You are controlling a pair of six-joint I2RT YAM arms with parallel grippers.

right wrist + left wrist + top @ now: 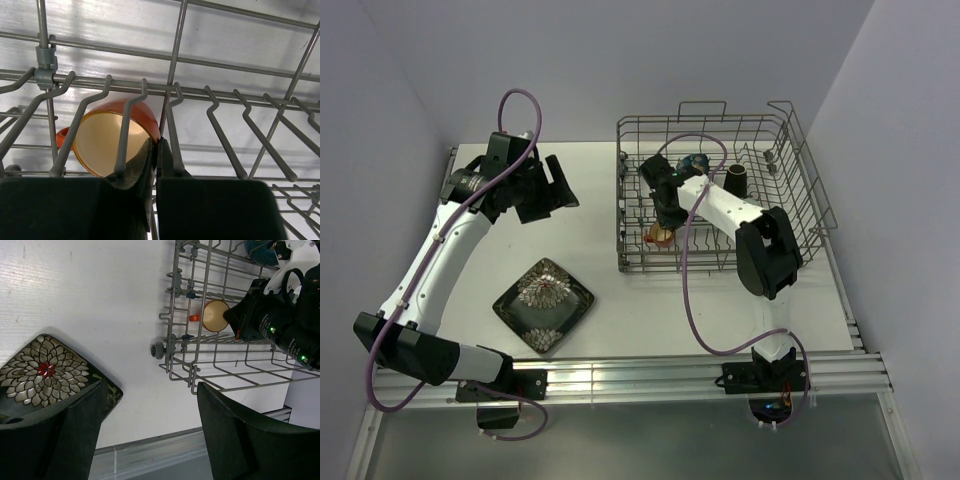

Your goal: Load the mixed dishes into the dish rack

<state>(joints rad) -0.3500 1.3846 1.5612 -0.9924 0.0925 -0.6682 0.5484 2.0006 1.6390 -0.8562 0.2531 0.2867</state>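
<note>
1. Nearby, toward the arm bases: the dark square plate point(543, 305) with its silvery leaf pattern lies flat on the white table point(600, 180), outside the rack and left of it.
2. Left gripper point(150, 390) hangs over the table beyond the plate. Its jaws stand wide apart with nothing between them. In its wrist view most of the plate shows past one finger.
3. Right gripper point(156, 147) reaches down into the dish rack point(800, 160) at its near-left part, jaws closed flat together among the tines.
4. The small orange cup point(105, 142) stands somewhat tilted on the rack floor, with its cream inside facing the wrist camera. Its rim is right at one fingertip and partly hidden behind it.
5. Farther back in the rack: the small brown cup point(737, 180) stands upright, and to its left sits a dark bluish dish point(697, 162), too small to identify.
</note>
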